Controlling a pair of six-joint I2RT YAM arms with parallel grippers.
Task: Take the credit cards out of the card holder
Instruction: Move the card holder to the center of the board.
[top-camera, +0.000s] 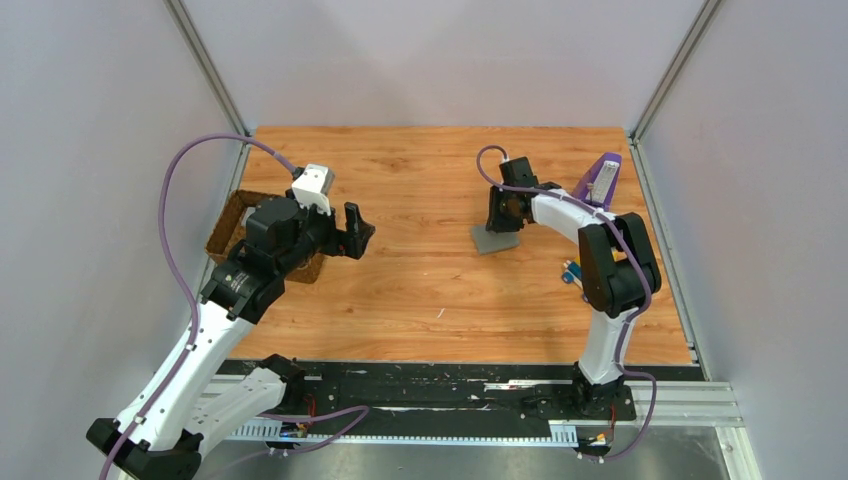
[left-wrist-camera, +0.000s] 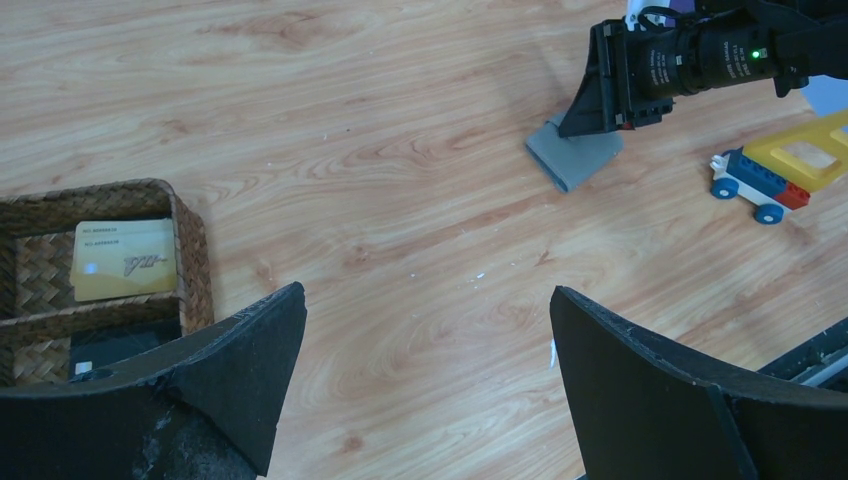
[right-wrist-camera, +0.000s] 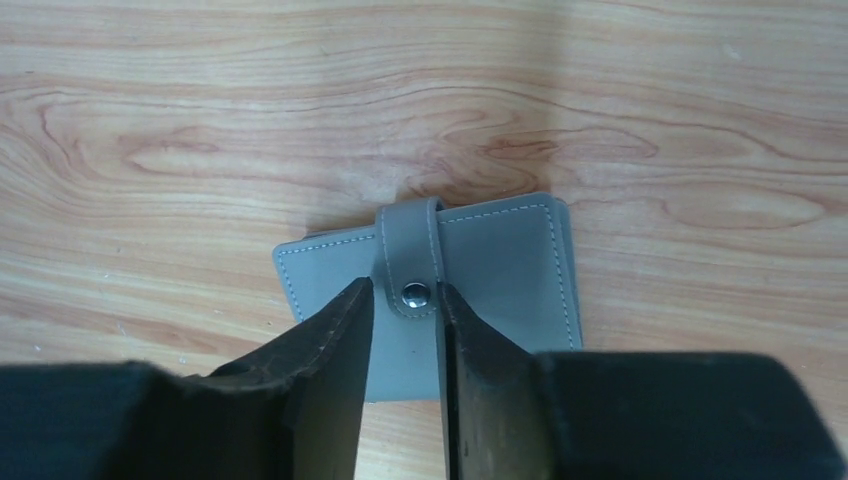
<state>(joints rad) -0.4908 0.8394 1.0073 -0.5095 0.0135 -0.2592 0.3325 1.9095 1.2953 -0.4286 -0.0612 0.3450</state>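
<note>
**Stock on the desk: card holder closed, one card in the tray**

Item 1. Card holder (right-wrist-camera: 500, 270): grey, stitched edge, folded shut. It lies flat on the wood-grain desk (top-camera: 420, 290), to the right of centre and directly under your right arm's wrist. A strap (right-wrist-camera: 408, 235) wraps over its top edge onto the face and carries a round metal snap (right-wrist-camera: 415, 293).

Item 2. Right end effector (right-wrist-camera: 405, 330): lowered over the card holder. Its black fingers (right-wrist-camera: 320, 370) stand close together, one on each side of the strap at the snap. You cannot tell from the pictures whether they pinch the strap or only flank it.

Item 3. Gold card (left-wrist-camera: 125, 260): lies flat in a far compartment of the brown woven tray (left-wrist-camera: 195, 250) at the desk's left edge, well apart from the card holder. It bears two short lines of print and a slanted script logo, all too blurred to read.

Item 4. Dark flat item (left-wrist-camera: 120, 350): in the tray's nearer compartment, partly hidden by your left finger, with a small pale patch on it. Kind not determinable.

Item 5. Left end effector (left-wrist-camera: 425, 300): released, jaws spread wide and empty, held above the desk just beside the tray.

Item 6. Toy car (left-wrist-camera: 765, 180): built of yellow, blue and red blocks, with blue wheels. It stands near the card holder, on the right arm's side.
</note>
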